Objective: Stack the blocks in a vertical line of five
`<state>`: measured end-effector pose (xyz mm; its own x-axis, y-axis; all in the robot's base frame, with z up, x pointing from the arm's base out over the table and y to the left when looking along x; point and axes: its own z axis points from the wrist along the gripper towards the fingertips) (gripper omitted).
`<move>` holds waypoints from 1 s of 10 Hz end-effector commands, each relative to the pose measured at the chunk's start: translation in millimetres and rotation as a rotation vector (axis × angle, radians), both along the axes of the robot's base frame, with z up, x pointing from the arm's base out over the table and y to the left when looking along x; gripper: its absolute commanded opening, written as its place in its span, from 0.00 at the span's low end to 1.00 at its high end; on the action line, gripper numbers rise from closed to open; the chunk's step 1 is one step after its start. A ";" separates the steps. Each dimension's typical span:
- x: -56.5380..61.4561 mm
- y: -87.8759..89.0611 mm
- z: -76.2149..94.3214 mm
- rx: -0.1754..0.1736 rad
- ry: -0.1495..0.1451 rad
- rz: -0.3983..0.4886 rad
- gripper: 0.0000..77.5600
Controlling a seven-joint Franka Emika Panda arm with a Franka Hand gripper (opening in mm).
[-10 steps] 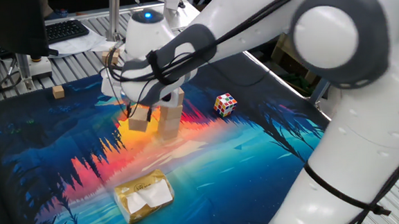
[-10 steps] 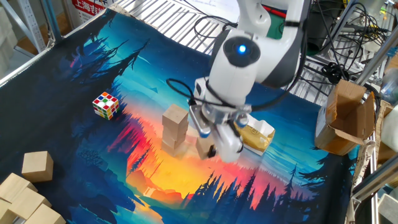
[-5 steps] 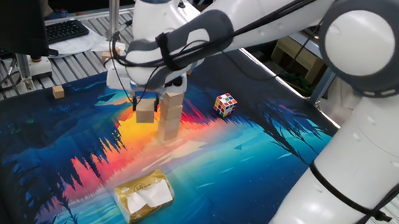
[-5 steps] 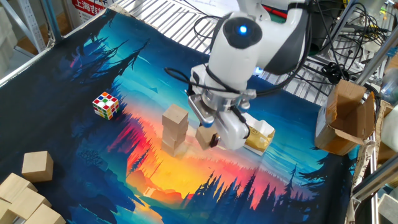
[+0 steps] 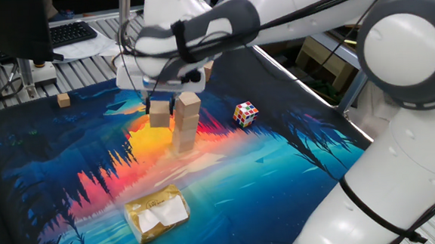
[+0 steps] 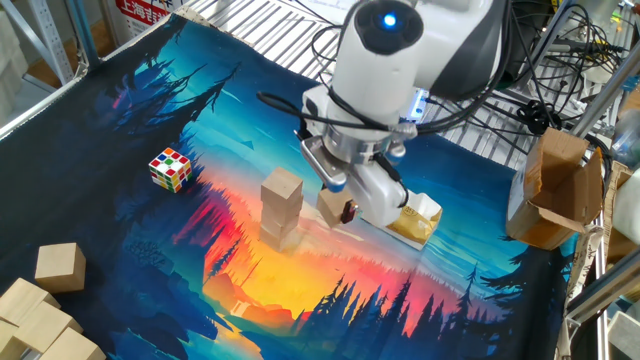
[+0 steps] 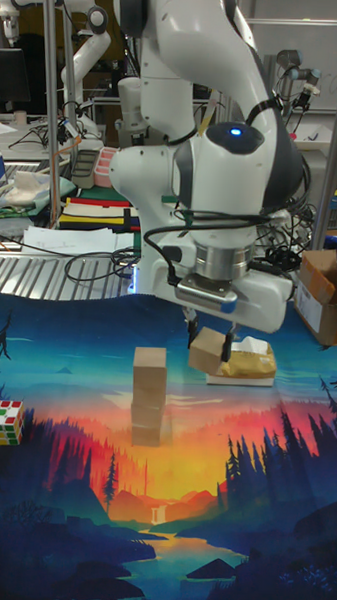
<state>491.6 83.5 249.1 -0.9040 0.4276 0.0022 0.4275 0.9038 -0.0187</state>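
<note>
Your end effector [image 7: 209, 333] is clamped on one wooden block [image 7: 208, 353], holding it in the air above the desk mat [image 6: 250, 290]; you can see the same held block from one fixed view [image 5: 159, 116] and from the other [image 6: 334, 208]. The block hangs just beside the top of the stack [image 7: 149, 396], not touching it, at roughly the height of the stack's uppermost cube.

That stack [image 5: 186, 123] stands upright near the middle of the mat, over the orange part of the printed sunset. You can count at least two cubes in it; the seams lower down are too faint to count with certainty.

Further out, a multicoloured puzzle cube [image 6: 170, 168] sits on the mat well apart from the stack. A tan packet [image 5: 157, 212] with crumpled white paper on top lies on the mat beyond the held block as the tall view shows it. More big wooden blocks wait at the mat's corner: one alone [image 6: 59, 267], and a tight cluster [image 6: 35, 322] next to it. A much smaller wooden cube [image 5: 64, 100] rests near the mat's far edge. A cardboard box [image 6: 556, 190] stands on the mat's edge.
</note>
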 end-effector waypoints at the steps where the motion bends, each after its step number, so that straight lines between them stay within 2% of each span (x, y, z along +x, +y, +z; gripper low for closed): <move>1: 2.5 -6.8 11.5 0.003 0.001 0.060 0.02; 5: 3.4 -17.5 24.4 0.002 0.003 0.112 0.02; 10: 11.0 -26.2 35.6 0.003 0.004 0.150 0.02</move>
<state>498.1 62.1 276.9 -0.9506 0.3103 0.0087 0.3101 0.9505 -0.0191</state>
